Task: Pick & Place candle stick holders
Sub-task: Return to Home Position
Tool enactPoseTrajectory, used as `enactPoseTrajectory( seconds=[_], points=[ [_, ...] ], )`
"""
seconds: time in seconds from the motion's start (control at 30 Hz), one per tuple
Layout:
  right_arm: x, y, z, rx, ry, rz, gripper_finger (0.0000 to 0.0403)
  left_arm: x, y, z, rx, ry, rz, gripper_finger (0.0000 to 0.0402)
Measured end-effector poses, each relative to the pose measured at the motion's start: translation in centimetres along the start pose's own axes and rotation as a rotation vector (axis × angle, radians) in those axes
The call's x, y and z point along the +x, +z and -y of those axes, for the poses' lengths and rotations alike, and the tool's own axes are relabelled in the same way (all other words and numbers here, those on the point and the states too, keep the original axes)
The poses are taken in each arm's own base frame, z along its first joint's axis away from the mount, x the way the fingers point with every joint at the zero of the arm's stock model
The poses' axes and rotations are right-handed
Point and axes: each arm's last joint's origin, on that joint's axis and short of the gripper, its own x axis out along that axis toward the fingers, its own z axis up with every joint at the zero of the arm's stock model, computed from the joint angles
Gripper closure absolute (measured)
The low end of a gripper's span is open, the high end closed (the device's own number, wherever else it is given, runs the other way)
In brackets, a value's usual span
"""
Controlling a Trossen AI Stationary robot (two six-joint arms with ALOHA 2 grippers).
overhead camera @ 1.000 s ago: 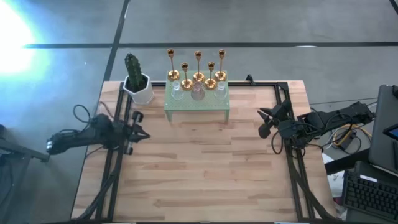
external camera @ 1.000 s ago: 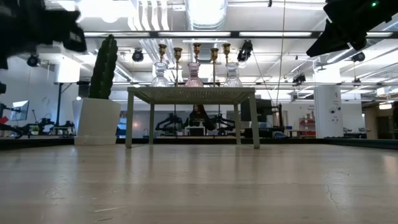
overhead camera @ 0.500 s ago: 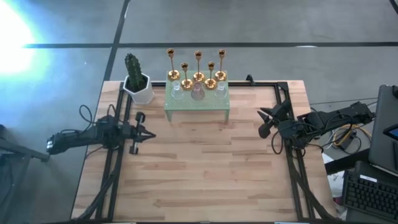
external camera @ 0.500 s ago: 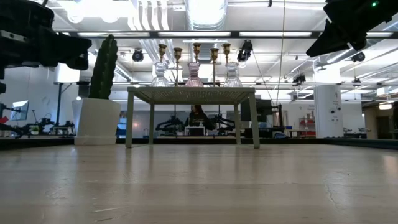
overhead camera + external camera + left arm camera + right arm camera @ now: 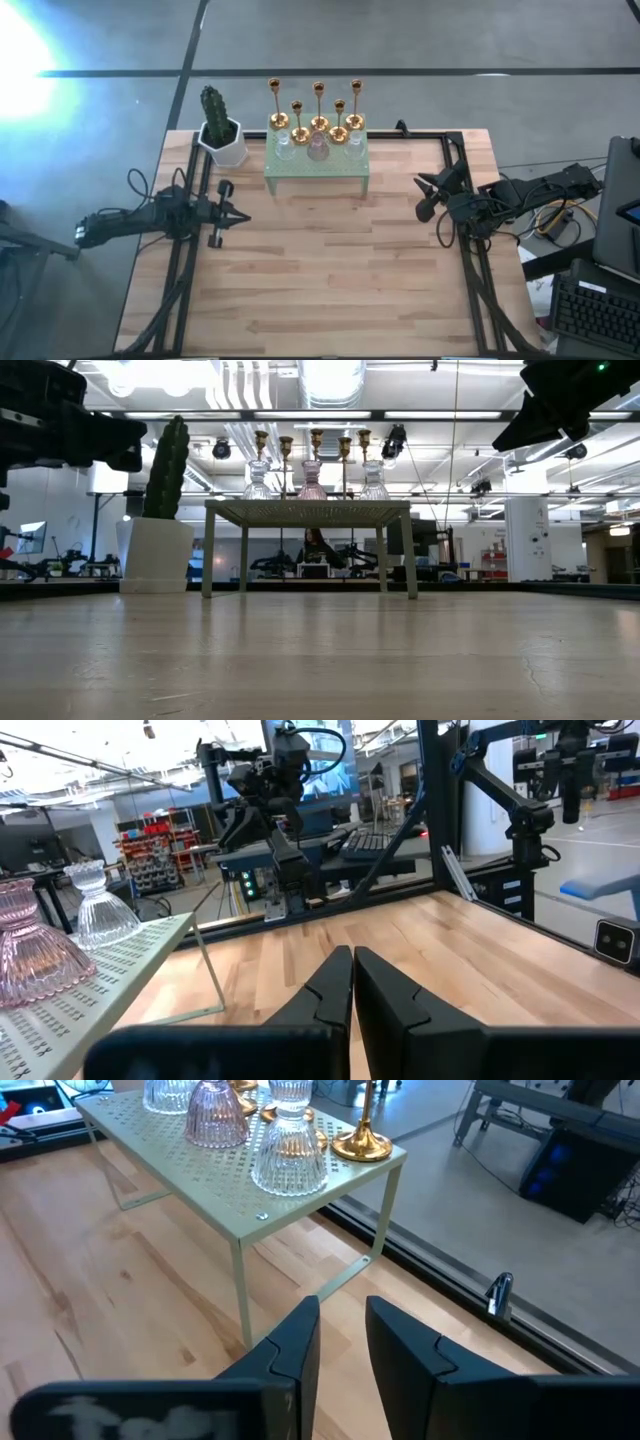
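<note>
Lettering, labels, brands, numbers, signs: none legible on the candle stick holders, green stand or table.

Left hand closed; right hand parted.

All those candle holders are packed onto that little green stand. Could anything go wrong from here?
Two things, possibly. The gold candle holders stand on slim stems near the back edge of the green stand, close behind the glass holders, so a knock to the stand might topple them. Also, the left gripper, shut, and the right gripper, open, hang on either side of the stand's front. A wide swing could clip a leg.
</note>
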Motion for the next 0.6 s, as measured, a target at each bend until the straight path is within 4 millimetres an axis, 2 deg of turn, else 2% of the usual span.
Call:
enactPoseTrajectory(
  seconds=[0.23, 0.5, 0.6],
  points=[
    [0.01, -0.01, 0.0, 0.0, 0.0, 0.0, 0.0335, 0.0, -0.03, 0.0, 0.0, 0.0, -0.001, 0.0383],
    [0.01, -0.03, -0.01, 0.003, 0.0, -0.001, 0.0322, 0.01, -0.07, 0.01, -0.001, 0.0, -0.003, 0.0383],
    [0.11, 0.63, -0.41, 0.116, 0.002, 0.073, 0.0317, 0.01, -0.08, 0.01, -0.001, 0.0, -0.004, 0.0383]
  ],
)
